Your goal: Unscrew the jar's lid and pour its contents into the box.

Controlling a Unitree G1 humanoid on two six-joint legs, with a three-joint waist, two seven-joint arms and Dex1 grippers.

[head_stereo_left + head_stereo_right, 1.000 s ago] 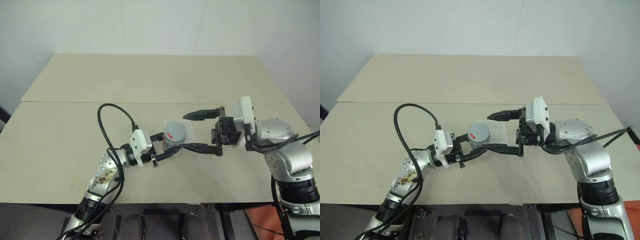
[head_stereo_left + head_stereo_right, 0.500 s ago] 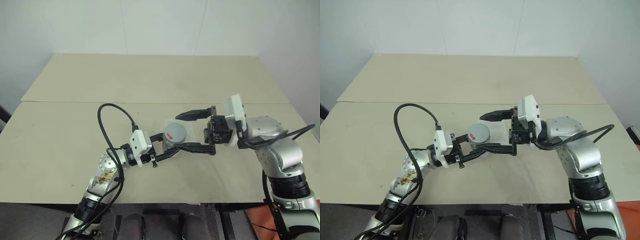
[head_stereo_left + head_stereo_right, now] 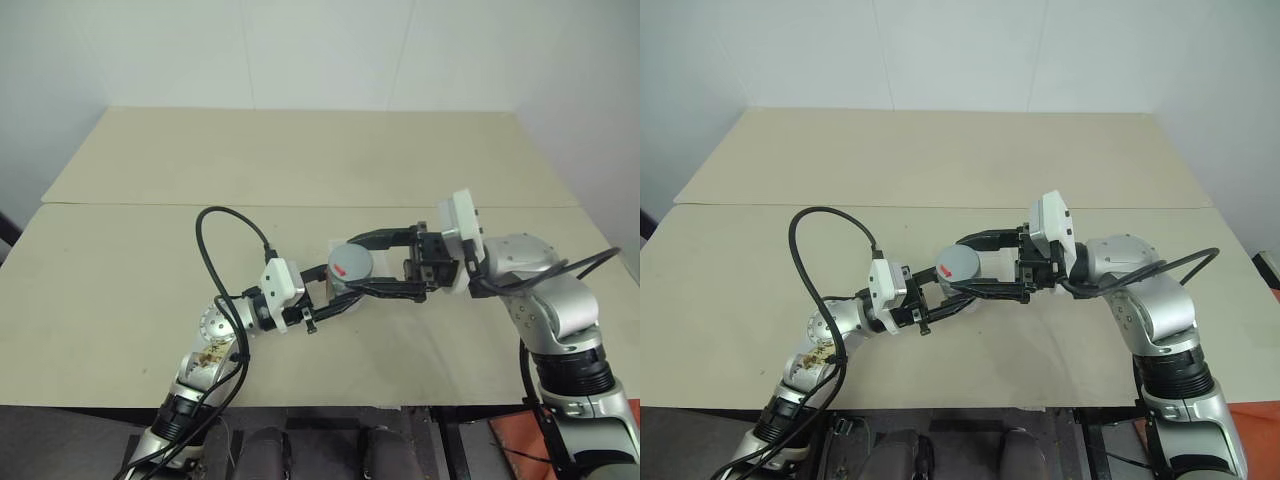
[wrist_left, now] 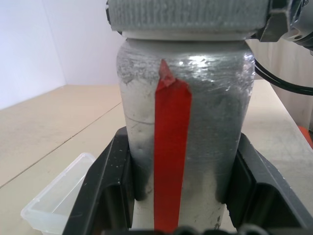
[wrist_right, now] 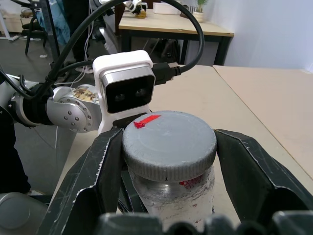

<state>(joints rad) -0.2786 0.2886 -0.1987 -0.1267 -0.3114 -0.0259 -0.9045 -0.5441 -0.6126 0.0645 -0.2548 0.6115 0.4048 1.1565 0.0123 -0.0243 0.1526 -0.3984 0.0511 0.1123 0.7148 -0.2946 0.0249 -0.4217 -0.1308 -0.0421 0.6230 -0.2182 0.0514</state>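
My left gripper (image 4: 178, 215) is squeezing the jar (image 4: 183, 122) above the worktop (image 3: 300, 160); my right gripper (image 5: 168, 161) is pinching the lid (image 5: 168, 142). If either slips while twisting, the jar could tip and spill.

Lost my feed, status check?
Left end effector shut on jar. Right end effector shut on lid. Box beside jar, nothing blocking.

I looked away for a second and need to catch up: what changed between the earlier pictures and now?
The right gripper, open beside the lid a second ago, moved in and closed around it. The left gripper stays clamped on the jar, which has not moved.
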